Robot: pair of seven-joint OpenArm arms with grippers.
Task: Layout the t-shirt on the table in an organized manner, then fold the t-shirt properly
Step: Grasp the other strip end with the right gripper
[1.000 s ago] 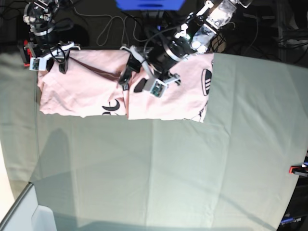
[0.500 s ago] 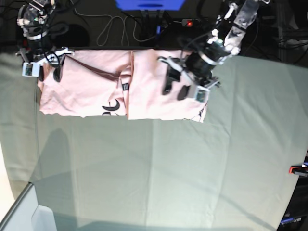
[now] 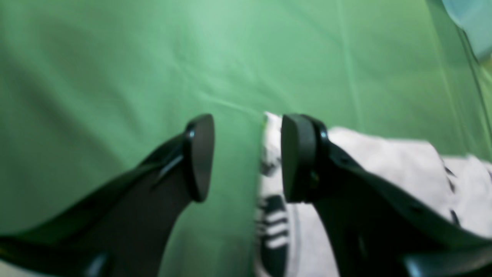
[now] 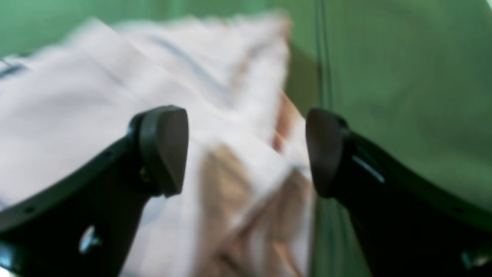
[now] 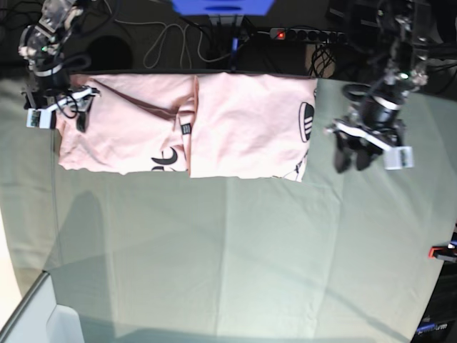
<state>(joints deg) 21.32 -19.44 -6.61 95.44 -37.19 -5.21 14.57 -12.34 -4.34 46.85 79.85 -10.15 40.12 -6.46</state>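
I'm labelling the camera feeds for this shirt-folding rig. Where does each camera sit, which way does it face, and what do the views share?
Base: overhead, looking down on the grey-green cloth-covered table, the pale pink cotton t-shirt and both arms.
Left wrist: behind the left gripper, open black fingers above the shirt's printed edge.
Right wrist: behind the right gripper, open above blurred pink folds.
Shared: shirt and table in all three.
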